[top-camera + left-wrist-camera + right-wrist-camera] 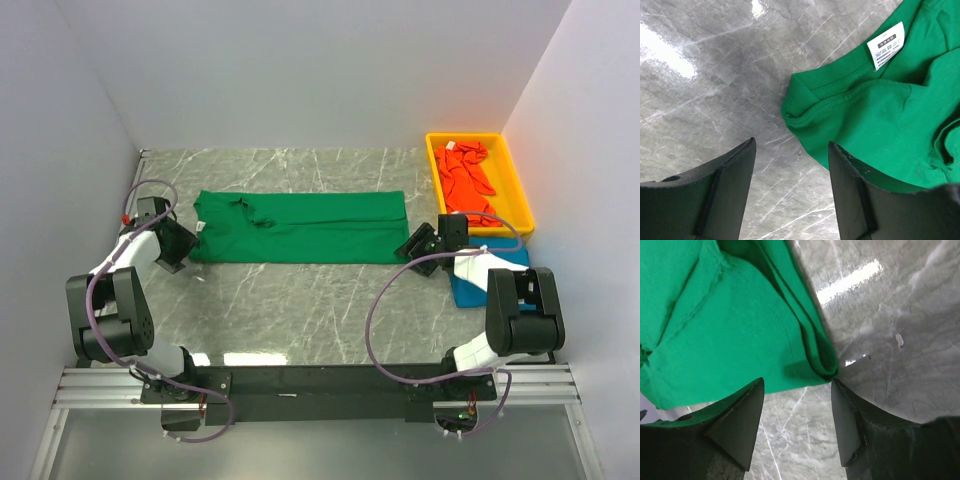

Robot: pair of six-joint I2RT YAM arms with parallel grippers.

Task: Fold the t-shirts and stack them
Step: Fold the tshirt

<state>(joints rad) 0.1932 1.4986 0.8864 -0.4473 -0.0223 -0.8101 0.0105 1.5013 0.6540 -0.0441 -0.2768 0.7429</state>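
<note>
Glossy grey marble-look table [300,315] up front. Left gripper [178,246] and right gripper [414,246]: black jaws spread, pinching nothing. Between them, green t-shirt [300,228], soft cotton folded into 1 long flat band, white label [886,45] at left end. Blue t-shirt [466,293] flat under right arm. Farthest, orange-red t-shirt [466,180] crumpled in yellow plastic bin [521,195].

black-and-white arms [515,312] with looping purple cables [368,325] and matte black tool fingers [725,195].

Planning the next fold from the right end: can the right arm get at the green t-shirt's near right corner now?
Probably yes. Its open fingers sit just short of the bright green cotton t-shirt's folded corner, only bare grey marble table between, nothing covering it.
</note>
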